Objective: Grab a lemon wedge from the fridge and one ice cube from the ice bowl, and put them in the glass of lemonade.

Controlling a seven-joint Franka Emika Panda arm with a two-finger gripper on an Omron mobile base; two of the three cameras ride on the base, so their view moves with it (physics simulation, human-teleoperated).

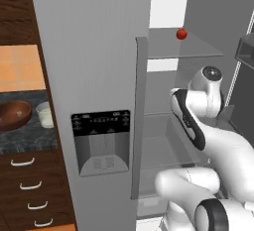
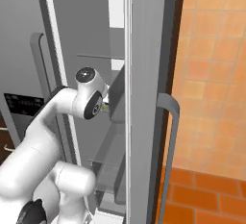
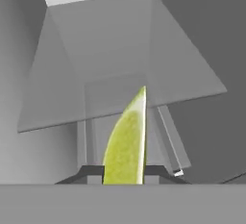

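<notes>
Lemon wedge (image 3: 127, 141), yellow-green, thin and pointed: clamped between the jaws of the gripper (image 3: 124, 172), its tip rising toward 12 o'clock in the hand view, inside the tall grey steel two-door fridge (image 1: 94, 51). Fridge: right-hand door swung open, left-hand door with black dispenser panel (image 1: 101, 142) closed; translucent grey glass shelves (image 3: 120, 55) lie ahead of the wedge. Small round red fruit (image 1: 181, 33) on an upper shelf at 1 o'clock in the left base view, well apart from the arm. Ice bowl (image 1: 14, 114), round, shallow, dark reddish-brown wood, on the dark speckled counter (image 1: 25, 138) at 9 o'clock in the left base view; glass of lemonade (image 1: 45, 114), short and clear with pale liquid, just beside the bowl toward the fridge. Risks, as judged: the wedge is thin and held near its base, so it may slip or twist out if it brushes a shelf edge or the door frame on withdrawal; the arm's elbow sits close to the door edge and could knock it. Views compared: the hand view alone shows the grip on the wedge; the left base view gives bowl, glass and red fruit; the right base view gives the open door's edge and its long handle (image 2: 170, 122) against orange tiles.
</notes>
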